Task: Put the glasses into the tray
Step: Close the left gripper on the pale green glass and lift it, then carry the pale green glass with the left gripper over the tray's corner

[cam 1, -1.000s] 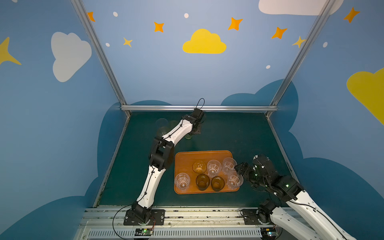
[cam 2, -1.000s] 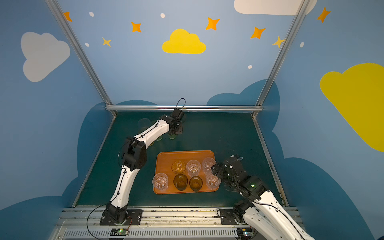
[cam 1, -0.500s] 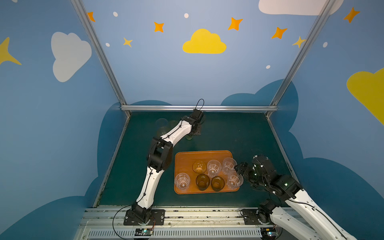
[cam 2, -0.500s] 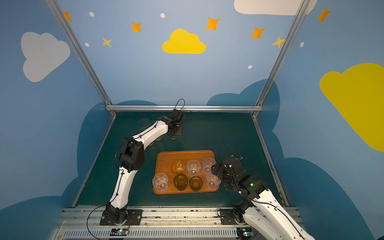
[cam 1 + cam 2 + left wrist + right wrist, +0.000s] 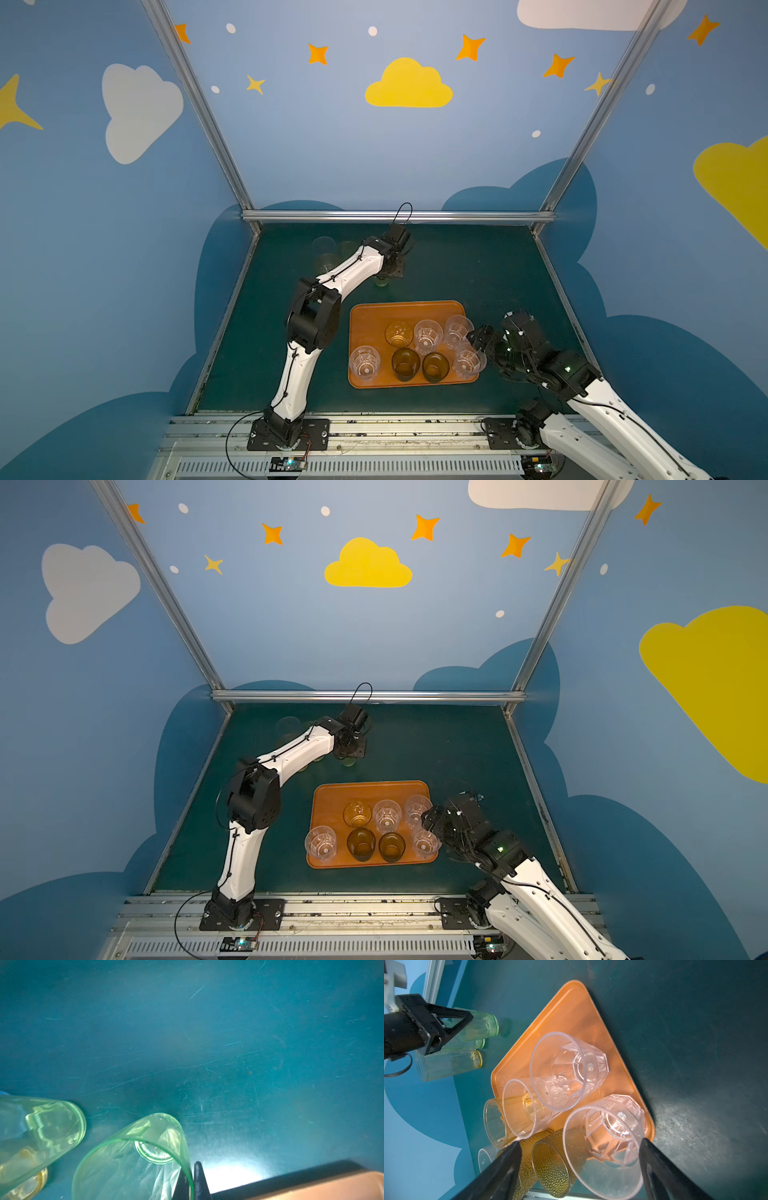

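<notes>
Your left gripper (image 5: 190, 1169) pinches the green glass (image 5: 133, 1163), a tall glass (image 5: 41, 1132) just beside. Your right gripper (image 5: 580, 1142), spread wide, seems to straddle the corner glass (image 5: 612, 1126); the far edge of the tray (image 5: 407, 313) lies bare.

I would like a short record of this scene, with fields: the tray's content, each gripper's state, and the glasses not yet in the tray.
tray: holds seven upright glasses
clear faceted glasses: four
dark brown glasses: two
amber glass: one
left gripper: shut on the rim of the green glass, beyond the tray
right gripper: open, at the tray's right side, holding nothing
not yet in tray: other tinted glasses on the table near the green one; number unclear
</notes>
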Motion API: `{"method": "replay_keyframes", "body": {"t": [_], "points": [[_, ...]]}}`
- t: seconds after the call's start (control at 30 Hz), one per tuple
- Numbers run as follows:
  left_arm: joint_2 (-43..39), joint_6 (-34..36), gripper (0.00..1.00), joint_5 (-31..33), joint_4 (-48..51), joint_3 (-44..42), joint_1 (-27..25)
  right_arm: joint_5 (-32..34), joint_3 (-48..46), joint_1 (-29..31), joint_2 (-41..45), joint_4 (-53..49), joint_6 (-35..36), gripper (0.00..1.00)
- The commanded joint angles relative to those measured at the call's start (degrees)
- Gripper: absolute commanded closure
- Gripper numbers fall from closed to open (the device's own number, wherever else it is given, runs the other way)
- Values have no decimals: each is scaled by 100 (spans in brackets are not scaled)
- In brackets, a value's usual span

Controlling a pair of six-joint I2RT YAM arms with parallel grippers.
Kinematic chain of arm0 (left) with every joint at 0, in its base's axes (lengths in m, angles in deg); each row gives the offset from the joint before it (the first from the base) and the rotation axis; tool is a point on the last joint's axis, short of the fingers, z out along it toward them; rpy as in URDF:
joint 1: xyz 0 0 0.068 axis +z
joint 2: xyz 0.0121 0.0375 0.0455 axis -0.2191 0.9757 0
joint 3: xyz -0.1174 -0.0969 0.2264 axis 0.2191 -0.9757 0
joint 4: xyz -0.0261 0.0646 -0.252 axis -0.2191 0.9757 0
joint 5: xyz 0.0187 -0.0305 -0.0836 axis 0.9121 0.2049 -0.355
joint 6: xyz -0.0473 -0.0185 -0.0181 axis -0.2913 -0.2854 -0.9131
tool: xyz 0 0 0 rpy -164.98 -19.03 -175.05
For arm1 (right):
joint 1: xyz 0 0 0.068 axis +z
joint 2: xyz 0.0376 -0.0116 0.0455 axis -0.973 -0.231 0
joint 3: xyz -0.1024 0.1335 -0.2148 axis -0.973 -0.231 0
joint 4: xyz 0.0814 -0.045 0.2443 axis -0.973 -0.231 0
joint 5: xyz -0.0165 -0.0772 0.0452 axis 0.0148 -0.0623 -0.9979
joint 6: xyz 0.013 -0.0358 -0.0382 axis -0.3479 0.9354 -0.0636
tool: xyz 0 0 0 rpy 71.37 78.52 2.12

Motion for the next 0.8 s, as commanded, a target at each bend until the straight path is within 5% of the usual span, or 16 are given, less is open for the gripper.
{"method": "replay_keyframes", "body": {"t": [0.0,0.77], "points": [[-369,43,96,4,-105,-115,-34,-32,-101,-24,35,72,-24,13],[-1874,-110,96,153,339,-893,-208,-143,-252,-24,271,277,68,13]]}}
